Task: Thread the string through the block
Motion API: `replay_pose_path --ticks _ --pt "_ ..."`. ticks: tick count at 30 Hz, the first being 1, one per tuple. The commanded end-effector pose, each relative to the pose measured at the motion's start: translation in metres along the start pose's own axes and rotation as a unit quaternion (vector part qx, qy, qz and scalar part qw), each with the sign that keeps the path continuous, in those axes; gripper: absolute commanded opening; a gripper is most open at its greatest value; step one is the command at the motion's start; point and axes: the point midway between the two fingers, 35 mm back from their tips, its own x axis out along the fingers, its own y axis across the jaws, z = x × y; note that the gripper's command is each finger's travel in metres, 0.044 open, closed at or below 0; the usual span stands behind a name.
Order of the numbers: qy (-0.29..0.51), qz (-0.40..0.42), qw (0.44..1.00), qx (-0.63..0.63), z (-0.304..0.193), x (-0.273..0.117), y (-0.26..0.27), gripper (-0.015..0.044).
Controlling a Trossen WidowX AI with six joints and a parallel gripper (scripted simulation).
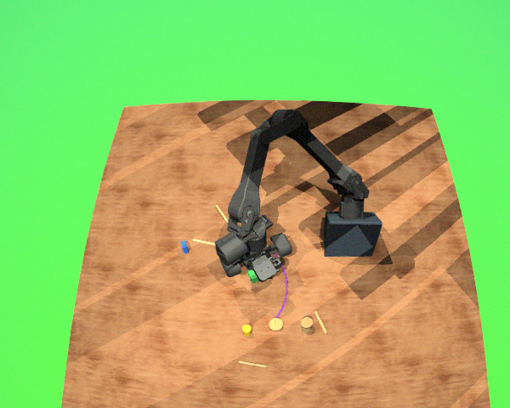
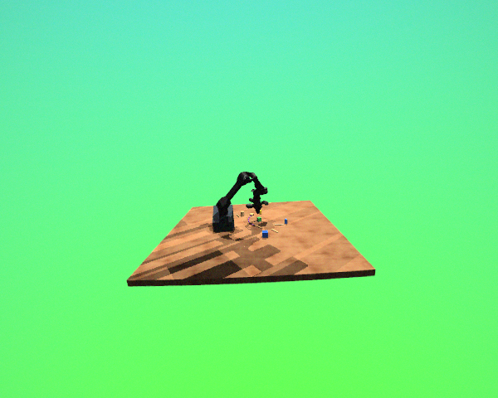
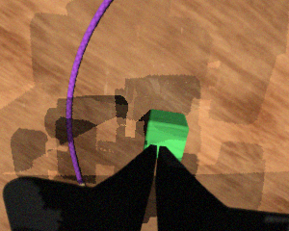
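My gripper (image 2: 257, 211) (image 3: 157, 152) is shut with nothing seen between its fingertips. It hangs above the table, and in the wrist view its tips overlap the near edge of a green block. The purple string (image 1: 286, 287) (image 3: 70, 91) curves from the round wooden button (image 1: 275, 324) to beneath the hand, and passes under the left finger in the wrist view. The stick on its end (image 2: 258, 226) lies low near the green block in the exterior view. It is hidden in the other views. A short wooden cylinder (image 1: 307, 322) stands beside the button. No hole can be made out in any block.
The green block (image 1: 252, 275) (image 3: 168, 132) is right beside the hand. Loose sticks (image 1: 252, 364) (image 1: 320, 322) (image 1: 204, 241) (image 1: 221, 212) lie around. A yellow cylinder (image 1: 246, 329), a small blue block (image 1: 184, 246) and a larger blue cube (image 2: 265, 234) stand on the table.
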Motion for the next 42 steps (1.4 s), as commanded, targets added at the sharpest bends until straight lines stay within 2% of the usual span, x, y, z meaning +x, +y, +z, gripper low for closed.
replay_pose_path --ticks 1,10,19,20,21,30,42 --pt "0.000 0.000 1.000 0.000 0.0000 0.0000 0.0000 0.0000" --pt "0.000 0.000 1.000 0.000 0.0000 0.0000 0.0000 0.0000" --pt "0.000 0.000 1.000 0.000 0.0000 0.0000 0.0000 0.0236" --pt "0.000 0.000 1.000 0.000 0.0000 0.0000 0.0000 0.0240" --pt "0.000 0.000 1.000 0.000 0.0000 0.0000 0.0000 0.0240" --pt "0.000 0.000 1.000 0.000 0.0000 0.0000 0.0000 0.0004" --pt "0.000 0.000 1.000 0.000 0.0000 0.0000 0.0000 0.0000"
